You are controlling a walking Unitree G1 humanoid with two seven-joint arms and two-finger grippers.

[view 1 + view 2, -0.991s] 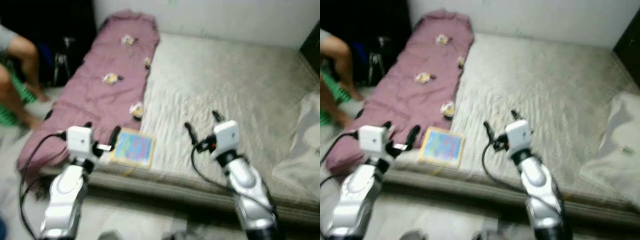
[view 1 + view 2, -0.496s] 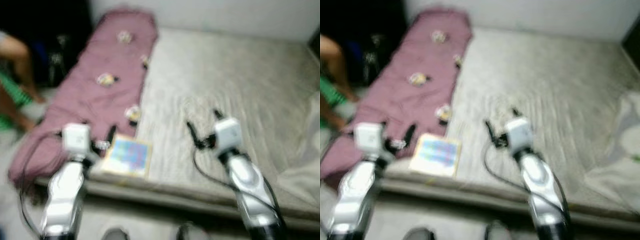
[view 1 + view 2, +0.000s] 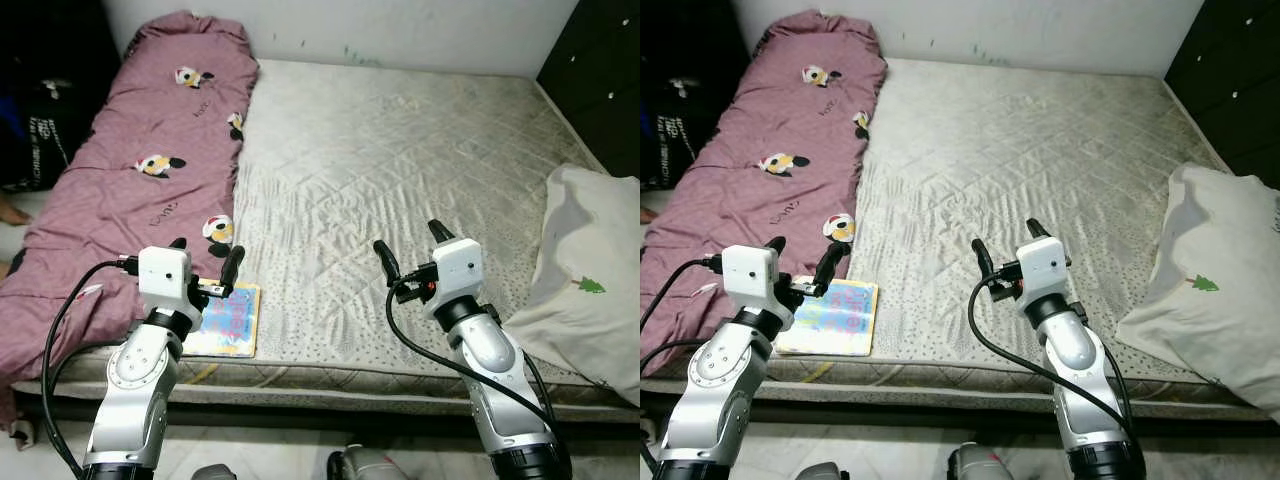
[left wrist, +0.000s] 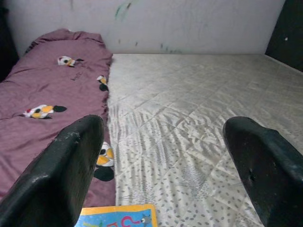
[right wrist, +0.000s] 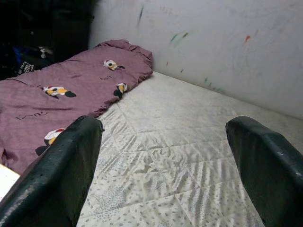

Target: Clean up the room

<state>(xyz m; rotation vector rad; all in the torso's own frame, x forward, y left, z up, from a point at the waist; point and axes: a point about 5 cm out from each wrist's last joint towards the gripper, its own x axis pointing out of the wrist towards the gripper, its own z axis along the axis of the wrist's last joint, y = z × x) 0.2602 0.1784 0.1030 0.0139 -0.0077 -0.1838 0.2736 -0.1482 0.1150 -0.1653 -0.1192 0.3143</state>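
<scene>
Book (image 3: 224,320) lies flat at the mattress (image 3: 400,170) front edge, just beside the purple blanket (image 3: 120,170), under the left gripper (image 3: 205,262). Both grippers spread wide, holding nothing; right gripper (image 3: 412,248) hovers over bare mattress. Risk: the thin book gives the fingers no edge, so a downward pinch may shove it off the edge or snag blanket instead. Pillow (image 3: 585,275) sits far right, well apart. Nothing blocks the reach.
</scene>
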